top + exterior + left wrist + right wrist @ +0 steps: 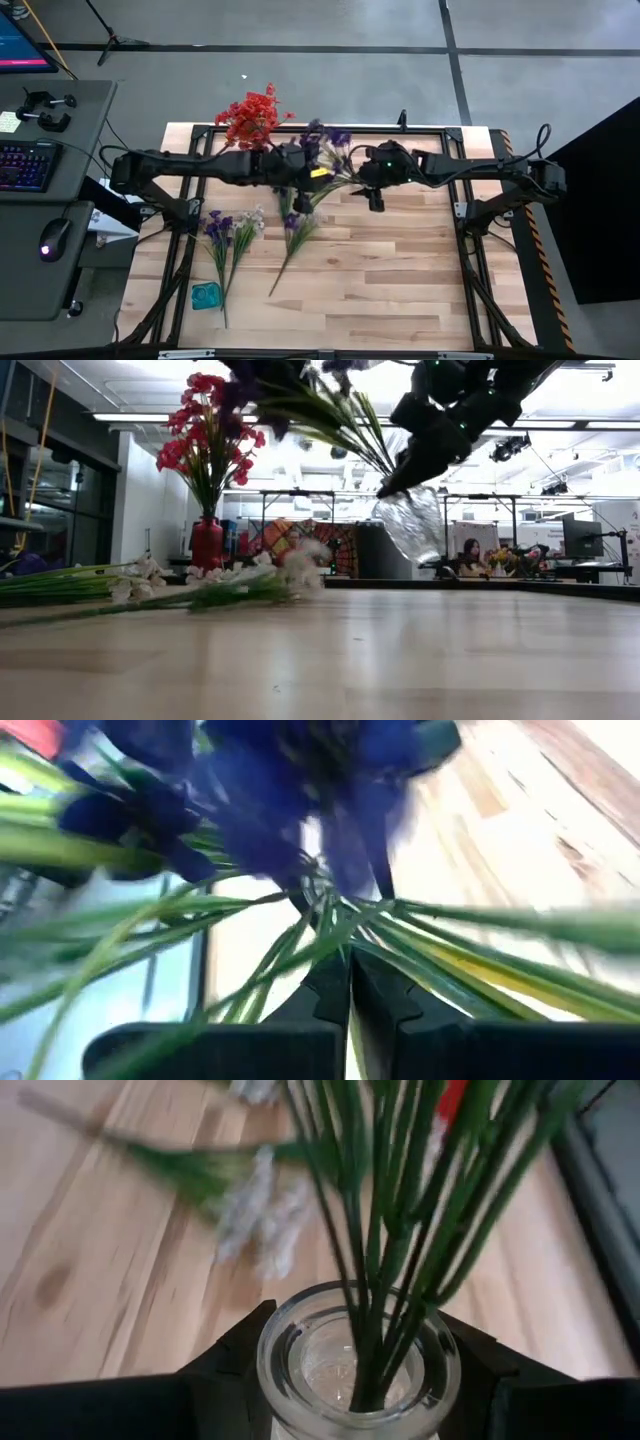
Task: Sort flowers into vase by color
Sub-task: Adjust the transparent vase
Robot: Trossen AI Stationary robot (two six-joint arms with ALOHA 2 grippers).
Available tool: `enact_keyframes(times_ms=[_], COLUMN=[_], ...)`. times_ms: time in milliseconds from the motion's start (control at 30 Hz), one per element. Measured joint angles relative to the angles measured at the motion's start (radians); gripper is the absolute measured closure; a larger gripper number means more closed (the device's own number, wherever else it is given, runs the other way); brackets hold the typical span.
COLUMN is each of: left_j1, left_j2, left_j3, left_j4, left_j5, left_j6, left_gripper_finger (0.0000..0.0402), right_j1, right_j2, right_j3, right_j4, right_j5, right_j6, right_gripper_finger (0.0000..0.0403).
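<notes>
My right gripper [375, 192] holds a clear glass vase [412, 520] above the table's middle, with several green stems [375, 1280] standing in it. My left gripper [297, 165] is shut on a purple flower sprig [325, 140] just left of that vase. Whether this sprig's stem is among those in the vase, I cannot tell. A red vase [207, 542] with red flowers [250, 115] stands at the far left. Purple and white sprigs [230, 235] and another purple sprig [295, 225] lie flat on the table. My left gripper pinches thin green stems or leaves [345, 935] of the purple sprig between its two shut fingers [320, 990], just below the blossoms [300, 800]. The sprig is lifted clear of the table. My right gripper has the clear vase's neck [355, 1365] between its two fingers [235, 1350], one on each side below the rim. The vase hangs clear of the table and is tilted, its mouth toward the left gripper.
A small teal object [207, 295] lies near the table's front left. A black frame [330, 130] runs around the table. Bare wood [400, 280] spreads over the near right half. A desk with keyboard and mouse [40, 200] stands left of the table.
</notes>
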Motion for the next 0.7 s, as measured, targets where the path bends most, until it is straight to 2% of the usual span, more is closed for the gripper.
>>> enact_keyframes(times_ms=[600, 700], left_j1=[0.042, 0.043], left_j2=[0.016, 0.016], left_j3=[0.278, 0.352], left_j4=[-0.022, -0.081], left_j5=[0.000, -0.013], left_j6=[0.150, 0.147], left_gripper_finger=[0.0402, 0.0402], right_j1=[0.000, 0.000], right_j2=[0.000, 0.000], right_j3=[0.000, 0.000], right_j4=[0.294, 0.315], right_j5=[0.004, 0.032], right_j6=[0.094, 0.092], right_gripper_finger=[0.0234, 0.0234])
